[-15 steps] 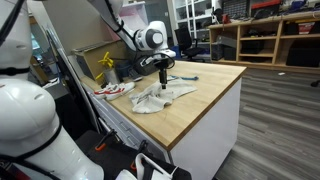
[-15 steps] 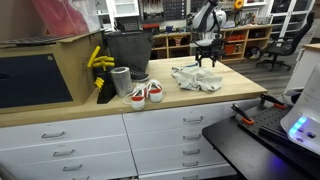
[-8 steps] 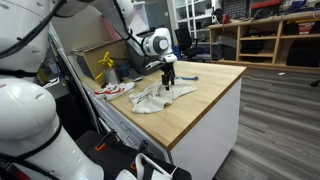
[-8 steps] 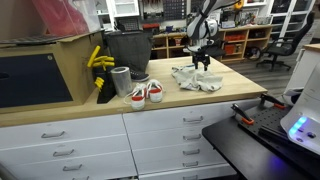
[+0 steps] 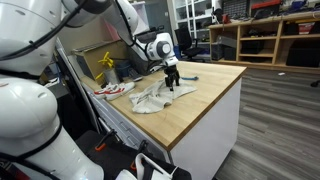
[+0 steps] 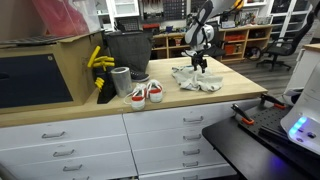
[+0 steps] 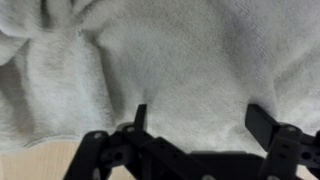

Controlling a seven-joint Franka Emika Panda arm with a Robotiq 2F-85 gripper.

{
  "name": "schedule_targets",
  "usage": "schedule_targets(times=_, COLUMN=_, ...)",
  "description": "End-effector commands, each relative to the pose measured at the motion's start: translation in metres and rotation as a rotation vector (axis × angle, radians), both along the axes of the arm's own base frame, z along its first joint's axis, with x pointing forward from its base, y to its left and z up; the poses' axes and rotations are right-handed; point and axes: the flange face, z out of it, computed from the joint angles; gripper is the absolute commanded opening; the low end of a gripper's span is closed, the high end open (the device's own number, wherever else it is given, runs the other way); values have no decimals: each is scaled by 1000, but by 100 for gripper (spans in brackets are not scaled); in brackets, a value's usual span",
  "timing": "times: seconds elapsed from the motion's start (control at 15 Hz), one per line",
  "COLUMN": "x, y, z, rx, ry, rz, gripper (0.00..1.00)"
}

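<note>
Gripper (image 7: 200,112) spread wide, 2 fingertips low over crumpled white cloth (image 7: 170,50); contact unclear. Cloth lies on wooden counter (image 5: 205,95), sneakers (image 6: 145,94) near.

Bright, even indoor light fills both exterior views; shadows are faint, one soft patch lying on the cloth (image 5: 210,85) right under the claw (image 5: 172,84); both pictures are coarse; in the wrist view the cloth (image 7: 180,50) ahead of the claw looks blurred; the fingers (image 7: 140,115) are dark silhouettes.
</note>
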Motion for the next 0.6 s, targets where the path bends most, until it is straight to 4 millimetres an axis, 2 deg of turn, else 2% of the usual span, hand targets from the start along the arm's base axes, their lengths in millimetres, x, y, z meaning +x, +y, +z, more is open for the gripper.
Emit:
schedule_targets(times=0.0, x=10, y=-11, z=12, rx=-48, ry=-49, rz=-36, gripper=100)
schedule_targets(times=0.2, x=10, y=-21, z=8, rx=-73, ry=-47, rz=-48, gripper=100)
schedule_targets(times=0.27, x=10, y=-22, z=5, rx=-83, ry=-46, rz=-43, gripper=75)
schedule_targets(times=0.33, x=10, y=-25, z=2, rx=-86, ry=-44, rz=-52, gripper=74)
schedule_targets(times=0.53, x=14, y=-32, z=-8, rx=-106, ry=-46, rz=-94, gripper=51)
